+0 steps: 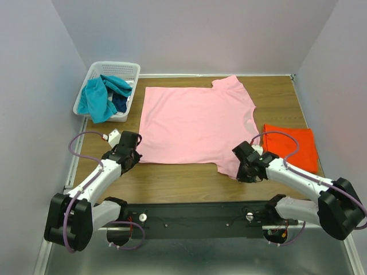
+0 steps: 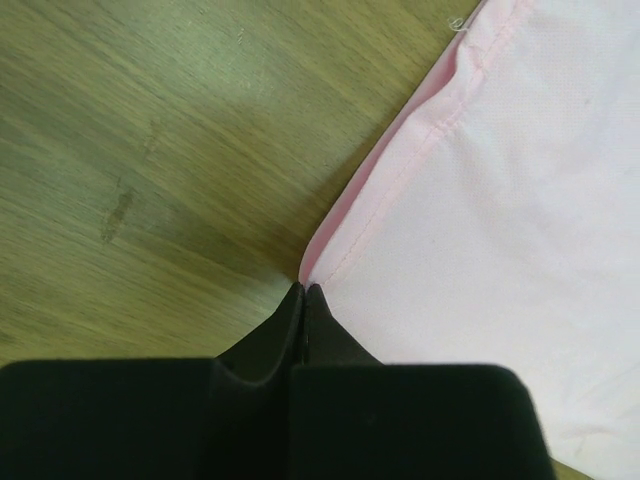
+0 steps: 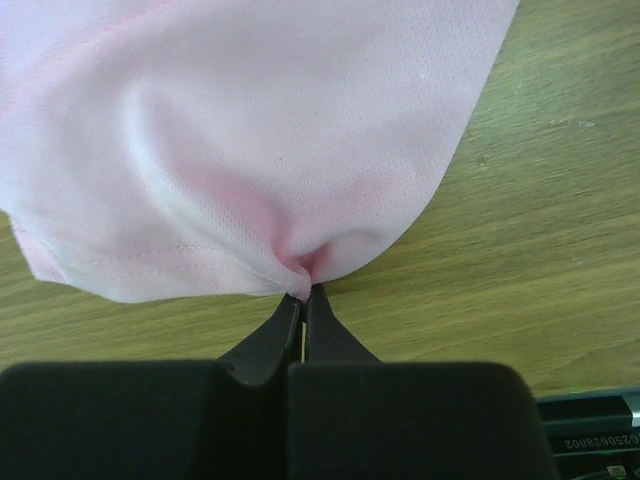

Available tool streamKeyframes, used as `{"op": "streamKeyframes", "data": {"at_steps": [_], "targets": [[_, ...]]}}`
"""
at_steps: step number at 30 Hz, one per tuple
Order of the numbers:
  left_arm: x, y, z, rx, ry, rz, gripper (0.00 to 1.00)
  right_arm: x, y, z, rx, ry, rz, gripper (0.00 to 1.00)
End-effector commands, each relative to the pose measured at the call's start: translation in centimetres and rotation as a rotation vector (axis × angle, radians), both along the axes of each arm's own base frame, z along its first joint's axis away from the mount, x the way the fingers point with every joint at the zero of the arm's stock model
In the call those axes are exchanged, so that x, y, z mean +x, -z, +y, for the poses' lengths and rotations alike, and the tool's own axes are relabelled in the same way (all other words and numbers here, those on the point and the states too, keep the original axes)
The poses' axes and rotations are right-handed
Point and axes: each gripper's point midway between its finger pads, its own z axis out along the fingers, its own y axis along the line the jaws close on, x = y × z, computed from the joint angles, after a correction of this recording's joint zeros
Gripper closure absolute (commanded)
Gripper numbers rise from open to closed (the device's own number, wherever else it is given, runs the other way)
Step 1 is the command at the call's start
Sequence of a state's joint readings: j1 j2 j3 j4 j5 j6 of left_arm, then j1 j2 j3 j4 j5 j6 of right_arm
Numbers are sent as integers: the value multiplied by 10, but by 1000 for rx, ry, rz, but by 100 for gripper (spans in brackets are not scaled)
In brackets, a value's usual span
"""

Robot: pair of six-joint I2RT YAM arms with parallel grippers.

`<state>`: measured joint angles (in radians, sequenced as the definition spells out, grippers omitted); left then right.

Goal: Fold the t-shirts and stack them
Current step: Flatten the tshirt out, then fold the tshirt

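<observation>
— Pink t-shirt (image 1: 195, 123): where do we have it?
— Spread flat in the middle of the counter (image 1: 189, 177), hem to the left, sleeves to the right.
— And our hands?
— Our left hand (image 2: 303, 290) is clenched on the near left hem corner; the cloth runs straight into its tips. Our right hand (image 3: 303, 295) is pinched on the near sleeve, and the fabric puckers where the fingers (image 3: 322, 335) meet.
— What else do we see?
— The orange t-shirt (image 1: 292, 146) lies folded just right of the pink one. At the far left a white basket (image 1: 114, 65) holds a teal garment (image 1: 100, 97) and a dark blue one (image 1: 119, 103).
</observation>
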<state>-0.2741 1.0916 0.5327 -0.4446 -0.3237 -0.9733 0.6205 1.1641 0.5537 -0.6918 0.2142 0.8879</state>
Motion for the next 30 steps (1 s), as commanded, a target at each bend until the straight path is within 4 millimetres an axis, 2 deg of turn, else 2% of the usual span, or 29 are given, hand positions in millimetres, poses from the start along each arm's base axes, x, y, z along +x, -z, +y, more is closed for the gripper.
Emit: {"op": "streamKeyframes", "data": {"at_steps": [1, 5, 11, 12, 13, 16, 17, 20, 26, 30], "targets": [[6, -13, 3, -3, -18, -53, 100, 10, -12, 2, 28, -10, -72, 99], [16, -30, 0, -13, -10, -94, 100, 29, -40, 4, 31, -15, -175, 99], [36, -50, -8, -31, 14, -148, 100, 71, -87, 3, -32, 3, -333, 99], [38, -52, -8, -30, 13, -148, 100, 77, -88, 2, -49, 6, -335, 99], [41, -53, -8, -25, 9, -149, 100, 87, -101, 2, -61, 6, -367, 99], [51, -58, -10, -20, 10, -157, 100, 103, -113, -5, -105, 26, -396, 99], [56, -59, -11, -19, 13, -154, 100, 112, -125, -6, -109, 44, -426, 99], [68, -60, -15, -15, 26, -150, 100, 130, -140, -13, -123, 72, -463, 99], [84, -62, -16, 5, 20, -135, 100, 152, -149, -21, -150, 70, -470, 99], [96, -63, -11, 20, -4, -126, 100, 169, -153, -17, -123, 53, -480, 99]]}}
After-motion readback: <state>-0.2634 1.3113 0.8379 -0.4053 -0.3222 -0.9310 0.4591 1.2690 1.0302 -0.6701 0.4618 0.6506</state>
